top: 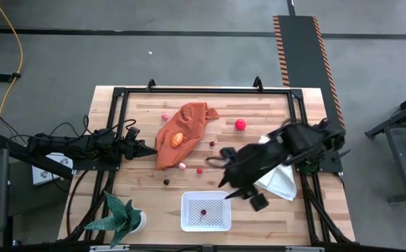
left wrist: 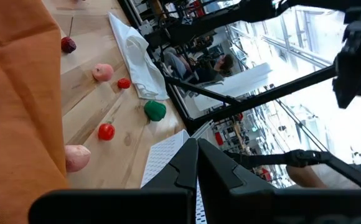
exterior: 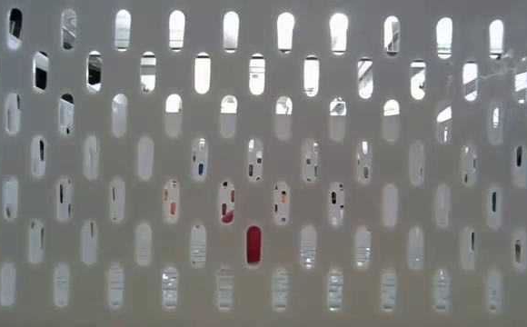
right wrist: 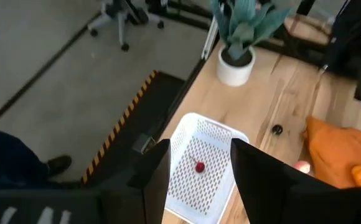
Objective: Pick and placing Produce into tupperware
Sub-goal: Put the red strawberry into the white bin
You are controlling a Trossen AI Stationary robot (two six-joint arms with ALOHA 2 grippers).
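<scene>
Sitting near the worktop's (top: pixel 301 217) front edge, the tupperware (top: pixel 205 211) holds one red piece (top: pixel 204 212), its long axis running left-right; the loose produce (top: pixel 199 170) lies at its 12 o'clock, beside the orange cloth (top: pixel 182 133). The right tool (top: pixel 239 187), fingers apart and empty, hovers at the tupperware's 1 o'clock, nearest those pieces. The left tool (top: pixel 145 151), fingers together, waits beside the cloth. The low view shows only perforated wall.

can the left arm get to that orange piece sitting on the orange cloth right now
Probably yes. The left gripper, fingers shut, sits beside the orange cloth, and the orange piece lies uncovered on top with nothing between.
</scene>
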